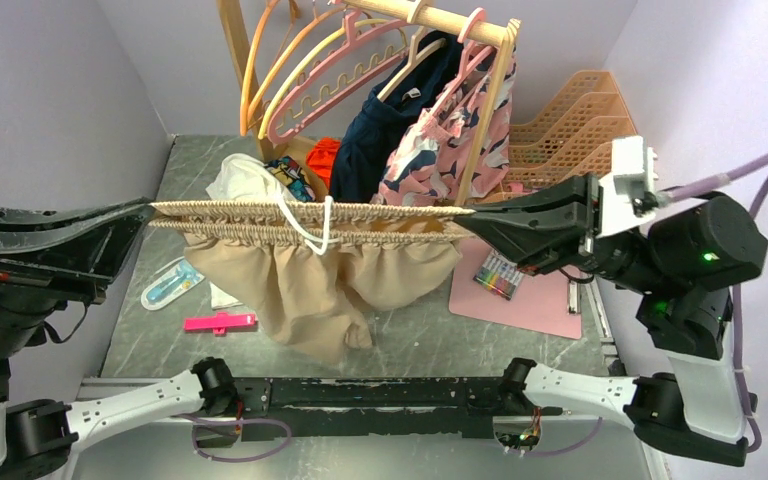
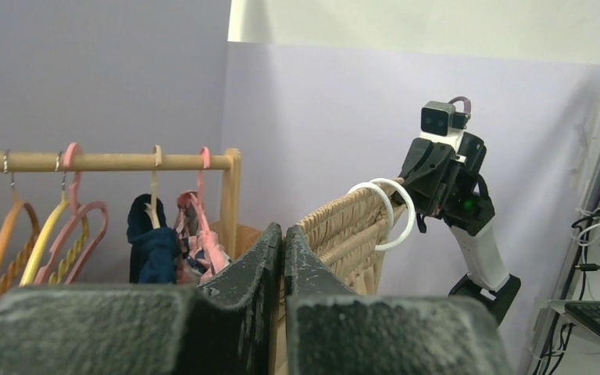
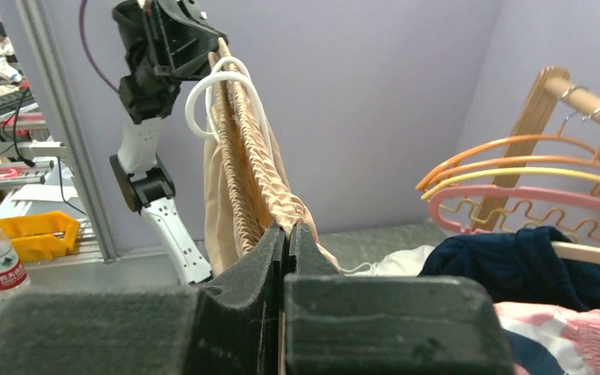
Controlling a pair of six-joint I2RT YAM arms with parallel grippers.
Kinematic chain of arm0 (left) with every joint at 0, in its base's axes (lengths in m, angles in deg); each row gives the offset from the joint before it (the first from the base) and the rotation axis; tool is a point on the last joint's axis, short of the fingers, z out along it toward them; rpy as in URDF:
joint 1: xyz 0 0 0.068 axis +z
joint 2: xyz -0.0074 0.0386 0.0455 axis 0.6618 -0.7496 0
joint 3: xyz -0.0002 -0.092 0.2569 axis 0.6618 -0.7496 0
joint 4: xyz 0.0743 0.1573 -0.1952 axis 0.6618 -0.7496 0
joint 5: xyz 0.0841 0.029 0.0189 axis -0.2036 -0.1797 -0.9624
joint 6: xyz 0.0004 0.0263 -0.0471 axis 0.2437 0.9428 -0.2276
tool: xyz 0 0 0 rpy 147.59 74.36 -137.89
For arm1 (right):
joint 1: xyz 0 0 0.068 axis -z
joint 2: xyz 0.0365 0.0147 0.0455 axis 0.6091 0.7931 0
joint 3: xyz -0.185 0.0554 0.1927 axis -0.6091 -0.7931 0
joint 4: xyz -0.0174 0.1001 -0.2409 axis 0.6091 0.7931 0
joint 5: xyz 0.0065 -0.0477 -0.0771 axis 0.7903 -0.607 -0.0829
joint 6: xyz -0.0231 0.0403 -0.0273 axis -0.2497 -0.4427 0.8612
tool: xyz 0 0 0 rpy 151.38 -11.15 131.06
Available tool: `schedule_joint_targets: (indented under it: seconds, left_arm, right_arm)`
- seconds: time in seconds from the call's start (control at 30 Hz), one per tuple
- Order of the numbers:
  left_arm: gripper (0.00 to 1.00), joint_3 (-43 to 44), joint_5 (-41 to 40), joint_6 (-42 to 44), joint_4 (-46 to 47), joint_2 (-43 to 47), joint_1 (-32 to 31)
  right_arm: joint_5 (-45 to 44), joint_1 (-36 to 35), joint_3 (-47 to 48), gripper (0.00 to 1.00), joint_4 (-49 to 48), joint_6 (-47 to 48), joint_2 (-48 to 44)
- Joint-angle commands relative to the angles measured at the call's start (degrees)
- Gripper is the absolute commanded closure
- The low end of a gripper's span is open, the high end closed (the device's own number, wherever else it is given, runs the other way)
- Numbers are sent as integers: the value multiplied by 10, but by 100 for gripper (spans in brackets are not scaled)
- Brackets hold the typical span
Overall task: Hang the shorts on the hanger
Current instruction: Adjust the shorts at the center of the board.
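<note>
Top external view: the shorts (image 1: 300,285) hang in the air between the two arms, their gathered waistband pulled out straight and level above the surface (image 1: 430,340). The left claw (image 1: 150,212) is clamped on the left end of the waistband and the right claw (image 1: 468,214) on the right end. Each wrist view shows the fingers pressed together with the ribbed elastic pinched between them. The white drawstring (image 1: 305,228) loops down from the middle of the band. The legs drape below it, and whether their lowest folds touch the surface cannot be told.

Behind the shorts, the hanger (image 1: 335,80) hangs by its hook on the wooden rail (image 1: 440,17), well apart from the tan fabric. An orange hanger (image 3: 508,141) and a yellow hanger (image 3: 531,169) hang just beside it. Further along the rail hang a navy garment (image 1: 385,125) and a pink patterned garment (image 1: 440,140).
</note>
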Motion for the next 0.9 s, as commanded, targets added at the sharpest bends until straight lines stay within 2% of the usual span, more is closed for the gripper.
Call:
schedule_joint_targets:
  seconds: [0.0, 0.17, 0.3, 0.43, 0.57, 0.67, 0.73, 0.87]
  left_arm:
    - [93, 24, 32, 8, 17, -12, 3]
    - [93, -52, -70, 41, 41, 7, 3]
    - [93, -119, -168, 66, 39, 1, 3]
    - [93, -233, -282, 78, 59, -22, 3]
    - [93, -316, -380, 67, 97, -70, 3]
    - [93, -353, -413, 63, 139, -94, 7]
    - [93, -353, -393, 71, 164, -108, 21]
    - [93, -274, -360, 101, 179, -151, 69]
  right_arm:
    - [-1, 3, -25, 100, -39, 23, -30]
    - [-145, 4, -138, 100, -81, 25, -42]
    - [-276, 3, -272, 100, -134, -11, -38]
    - [-377, 3, -411, 100, -180, -70, -31]
    - [-470, 4, -503, 100, -211, -99, -35]
    - [-518, 5, -521, 100, -222, -100, -33]
    - [-530, 6, -511, 100, -235, -84, -33]
    - [-532, 5, -456, 100, -256, -30, -25]
